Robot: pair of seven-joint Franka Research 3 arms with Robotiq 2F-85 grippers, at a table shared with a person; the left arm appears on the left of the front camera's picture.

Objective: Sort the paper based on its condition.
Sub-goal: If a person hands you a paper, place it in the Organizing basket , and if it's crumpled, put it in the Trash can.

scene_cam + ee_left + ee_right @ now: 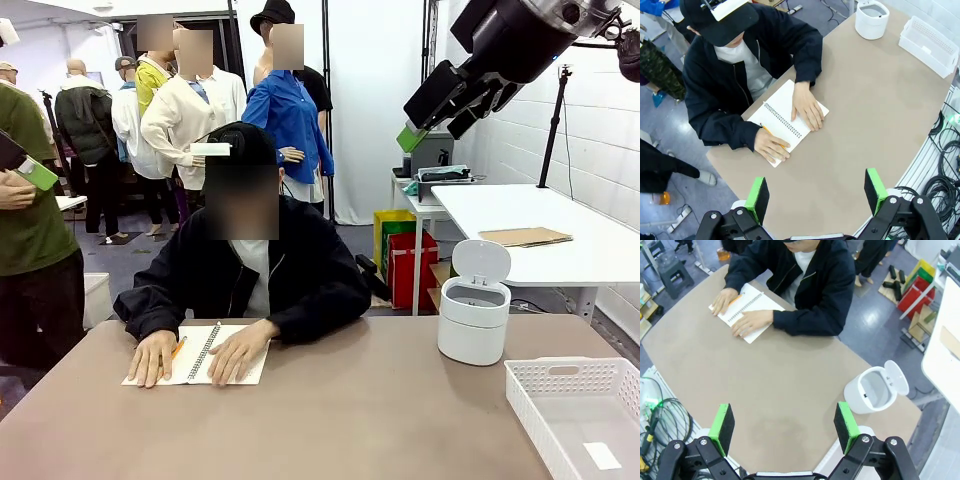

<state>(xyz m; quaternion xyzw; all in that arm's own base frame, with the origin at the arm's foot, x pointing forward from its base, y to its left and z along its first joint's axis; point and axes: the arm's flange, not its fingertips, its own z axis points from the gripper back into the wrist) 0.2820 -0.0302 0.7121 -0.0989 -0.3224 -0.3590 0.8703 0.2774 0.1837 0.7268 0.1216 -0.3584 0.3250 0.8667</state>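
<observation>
Left gripper (816, 195) and right gripper (784, 426) have fingers apart above the table (865, 100). Paper is probably light and limp: pinch a free edge.

The right arm (520, 40) has a glossy black shell with a grey ring. The left gripper (816, 192) and right gripper (784, 426) are black, with silver screws and bright green rectangular pads (758, 196). The person (250, 270) wears a black zip jacket (310, 280), white shirt (255, 260) and black cap (240, 145).
</observation>
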